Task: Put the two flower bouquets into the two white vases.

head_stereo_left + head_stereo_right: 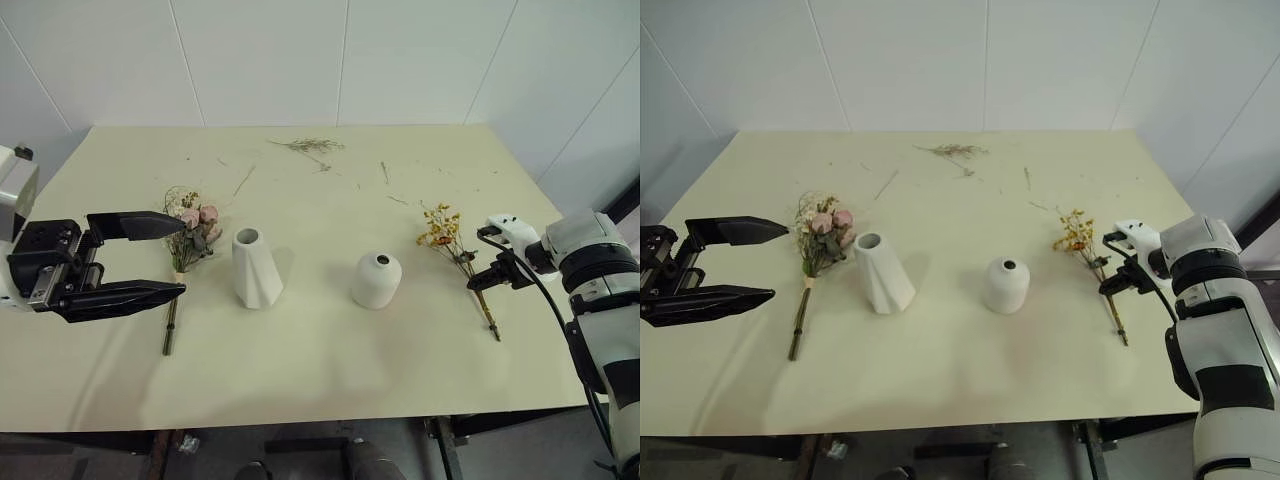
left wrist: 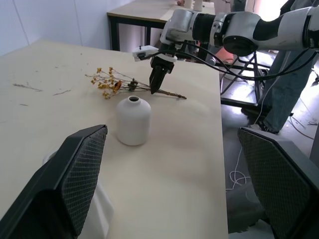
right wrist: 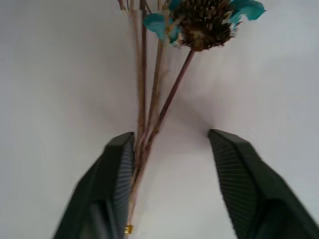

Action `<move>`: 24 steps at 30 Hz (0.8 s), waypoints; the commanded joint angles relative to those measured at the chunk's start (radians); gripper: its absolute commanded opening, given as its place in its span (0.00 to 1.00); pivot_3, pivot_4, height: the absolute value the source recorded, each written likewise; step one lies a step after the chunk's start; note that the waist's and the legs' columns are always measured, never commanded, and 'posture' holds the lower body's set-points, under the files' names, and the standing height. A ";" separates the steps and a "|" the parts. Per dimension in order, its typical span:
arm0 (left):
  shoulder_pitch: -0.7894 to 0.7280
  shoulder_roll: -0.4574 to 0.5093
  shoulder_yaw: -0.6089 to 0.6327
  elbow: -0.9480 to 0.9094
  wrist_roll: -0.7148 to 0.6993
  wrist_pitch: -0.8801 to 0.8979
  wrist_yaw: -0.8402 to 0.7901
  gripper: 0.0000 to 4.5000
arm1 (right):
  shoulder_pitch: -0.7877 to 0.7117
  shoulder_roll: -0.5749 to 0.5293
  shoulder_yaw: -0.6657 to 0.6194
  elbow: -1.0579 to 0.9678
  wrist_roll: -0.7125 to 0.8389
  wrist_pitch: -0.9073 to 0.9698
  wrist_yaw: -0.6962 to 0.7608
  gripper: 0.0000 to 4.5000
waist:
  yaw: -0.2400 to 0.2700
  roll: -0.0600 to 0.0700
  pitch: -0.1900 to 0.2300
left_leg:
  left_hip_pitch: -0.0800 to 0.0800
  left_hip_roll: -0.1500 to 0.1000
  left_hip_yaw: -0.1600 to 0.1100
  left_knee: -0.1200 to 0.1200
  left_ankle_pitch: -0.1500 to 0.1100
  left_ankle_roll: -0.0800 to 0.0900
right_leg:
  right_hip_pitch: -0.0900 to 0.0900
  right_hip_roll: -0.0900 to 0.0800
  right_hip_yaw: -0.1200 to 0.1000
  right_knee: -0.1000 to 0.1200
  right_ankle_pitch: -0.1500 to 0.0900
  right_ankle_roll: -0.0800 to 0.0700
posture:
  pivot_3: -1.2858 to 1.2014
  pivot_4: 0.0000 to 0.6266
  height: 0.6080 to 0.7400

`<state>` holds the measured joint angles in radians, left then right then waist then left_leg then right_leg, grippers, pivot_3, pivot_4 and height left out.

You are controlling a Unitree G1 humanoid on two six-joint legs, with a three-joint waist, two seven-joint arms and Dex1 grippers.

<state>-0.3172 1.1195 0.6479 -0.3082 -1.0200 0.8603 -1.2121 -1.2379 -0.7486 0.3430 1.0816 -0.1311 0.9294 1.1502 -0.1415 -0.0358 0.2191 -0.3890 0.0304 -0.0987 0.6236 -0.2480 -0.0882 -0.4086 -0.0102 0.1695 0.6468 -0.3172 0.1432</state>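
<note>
The pink rose bouquet (image 1: 195,225) lies on the table's left side, stems toward the near edge. My left gripper (image 1: 183,256) hovers open just left of it, fingers level. A tall twisted white vase (image 1: 256,267) and a short domed white vase (image 1: 377,279) stand mid-table. The thin yellow-blossomed bouquet (image 1: 445,232) lies to the right. My right gripper (image 1: 482,283) points down onto its stems (image 3: 149,129). In the right wrist view the two fingers straddle them, still apart, with the stems against one finger (image 3: 119,164).
Loose dried twigs (image 1: 310,146) and small bits lie scattered toward the far edge of the pale table (image 1: 330,370). A white wall stands behind it. In the left wrist view, another table (image 2: 144,12) and a person's legs (image 2: 289,84) show beyond the table's right edge.
</note>
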 commanded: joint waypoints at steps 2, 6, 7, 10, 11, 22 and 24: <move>-0.001 0.020 0.015 -0.018 -0.014 -0.012 0.003 1.00 | 0.012 0.030 -0.007 0.026 -0.007 -0.003 0.025 0.21 | -0.002 0.000 0.000 | 0.000 0.000 0.000 -0.001 0.000 0.000 | 0.000 0.000 0.000 0.000 0.000 0.000 | 0.52 0.24 1.00; -0.008 0.012 -0.018 0.002 0.006 -0.036 -0.009 1.00 | 0.006 0.028 -0.018 0.015 -0.012 -0.014 0.032 0.00 | -0.011 0.000 0.000 | 0.000 0.000 0.000 -0.003 0.000 0.000 | -0.001 0.000 0.000 0.000 0.000 -0.001 | 0.52 0.24 1.00; -0.012 0.011 -0.028 0.010 0.010 -0.042 -0.011 1.00 | 0.007 0.025 -0.019 0.009 -0.014 -0.019 0.037 0.00 | -0.012 0.000 0.000 | 0.000 0.001 0.000 -0.003 0.000 0.000 | -0.001 0.000 0.000 0.000 0.000 -0.001 | 0.52 0.24 1.00; -0.015 -0.007 -0.066 0.040 0.034 -0.082 -0.025 1.00 | 0.015 0.006 -0.107 -0.054 0.048 -0.079 0.039 0.00 | -0.014 0.000 0.000 | 0.000 0.000 0.000 -0.002 0.000 0.000 | -0.001 0.000 0.000 0.000 0.000 -0.001 | 0.52 0.24 1.00; -0.014 -0.012 -0.077 0.050 0.041 -0.094 -0.031 1.00 | 0.018 0.000 -0.149 -0.078 0.078 -0.100 0.034 0.00 | -0.015 0.001 0.000 | 0.000 0.000 0.000 -0.002 0.000 0.000 | -0.001 0.000 0.000 0.000 0.000 0.000 | 0.52 0.24 1.00; -0.189 -0.099 -0.241 0.265 0.225 -0.378 -0.101 1.00 | 0.393 0.109 -0.707 -0.918 0.572 -0.375 -0.089 0.00 | 0.006 0.005 0.003 | -0.002 0.001 -0.002 -0.006 0.000 0.000 | -0.002 0.000 -0.002 -0.001 0.000 0.000 | 0.52 0.24 1.00; -0.208 -0.099 -0.264 0.289 0.242 -0.395 -0.121 1.00 | 0.413 0.140 -0.738 -0.990 0.638 -0.345 -0.131 0.00 | 0.005 0.005 0.003 | -0.002 0.000 -0.002 -0.005 0.000 0.000 | -0.002 -0.001 -0.001 -0.001 0.000 0.000 | 0.52 0.24 1.00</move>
<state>-0.5084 1.0175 0.3882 -0.0279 -0.7964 0.4935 -1.3119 -0.8222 -0.6081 -0.3329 0.1827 0.4296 0.5783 1.0548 -0.1370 -0.0305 0.2222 -0.3908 0.0305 -0.0998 0.6185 -0.2479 -0.0882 -0.4109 -0.0110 0.1685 0.6466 -0.3175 0.1432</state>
